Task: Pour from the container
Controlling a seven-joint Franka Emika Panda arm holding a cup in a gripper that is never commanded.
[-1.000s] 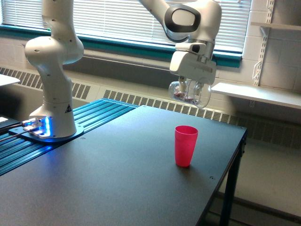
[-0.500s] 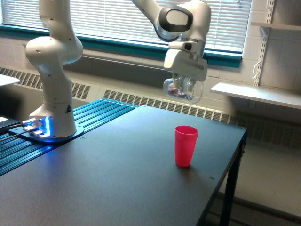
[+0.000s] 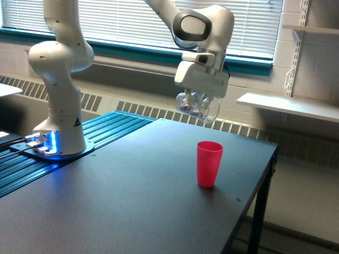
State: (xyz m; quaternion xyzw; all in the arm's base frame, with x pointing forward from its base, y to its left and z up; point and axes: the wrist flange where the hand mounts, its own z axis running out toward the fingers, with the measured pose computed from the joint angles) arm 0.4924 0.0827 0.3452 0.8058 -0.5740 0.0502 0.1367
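A white robot arm's hand [image 3: 197, 103] grips a clear container [image 3: 197, 107], holding it in the air above a dark counter [image 3: 122, 196]. The container lies tipped on its side, its long axis roughly level, running left to right in the exterior view; which end is its mouth is unclear. Small brownish-purple bits show inside. A pink cup [image 3: 209, 163] stands upright on the counter, below and slightly to the exterior view's right.
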